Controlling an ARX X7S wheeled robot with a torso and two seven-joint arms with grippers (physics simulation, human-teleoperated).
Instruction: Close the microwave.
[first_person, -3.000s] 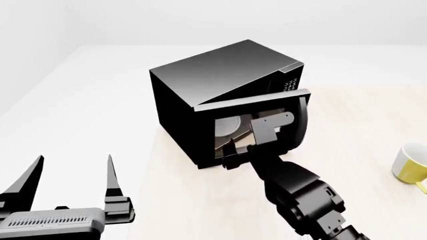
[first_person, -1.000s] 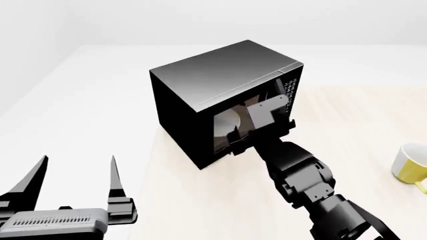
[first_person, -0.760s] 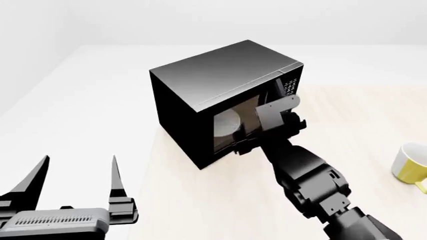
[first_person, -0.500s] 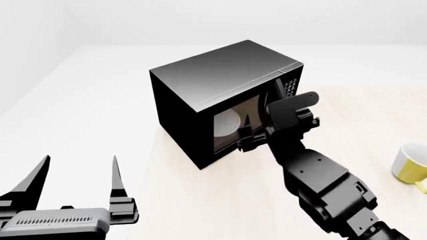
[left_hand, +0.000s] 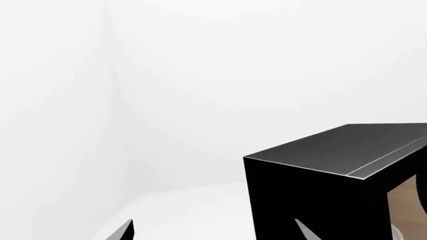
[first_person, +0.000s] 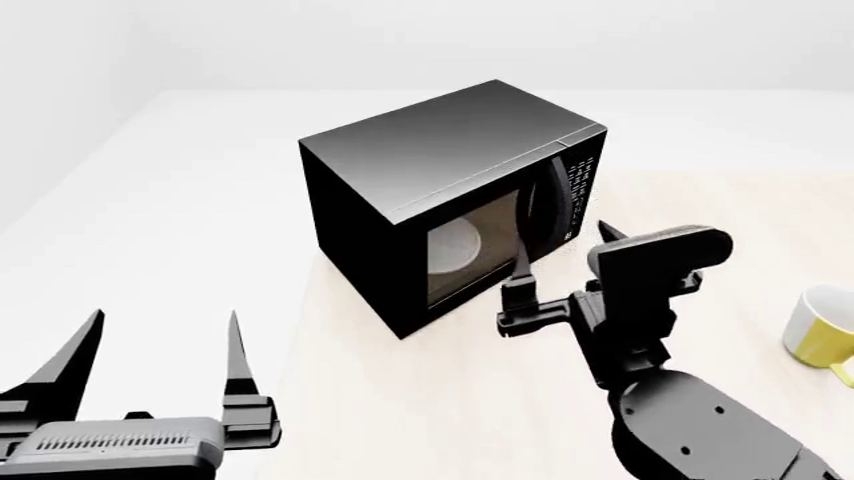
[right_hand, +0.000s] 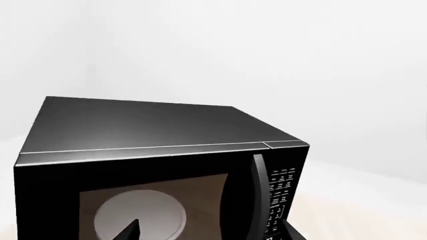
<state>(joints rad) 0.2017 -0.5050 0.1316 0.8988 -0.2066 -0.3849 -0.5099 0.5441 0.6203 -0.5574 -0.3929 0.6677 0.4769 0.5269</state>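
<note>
The microwave is a glossy black box standing on the light wood table. Its windowed door lies flush with the front, the curved handle beside the keypad. The white turntable plate shows through the window. My right gripper is open and empty, a short way in front of the door and apart from it. In the right wrist view the microwave, its handle and plate fill the frame beyond the open gripper. My left gripper is open and empty at the near left; its wrist view shows the microwave's corner.
A yellow mug stands on the table at the far right edge. A white surface lies to the left of the wood table and behind the microwave. White walls close the scene at the back.
The door swung from ajar to flush with the microwave's front under my right gripper. The right gripper then drew back toward me and to the right. The left gripper stayed still.
</note>
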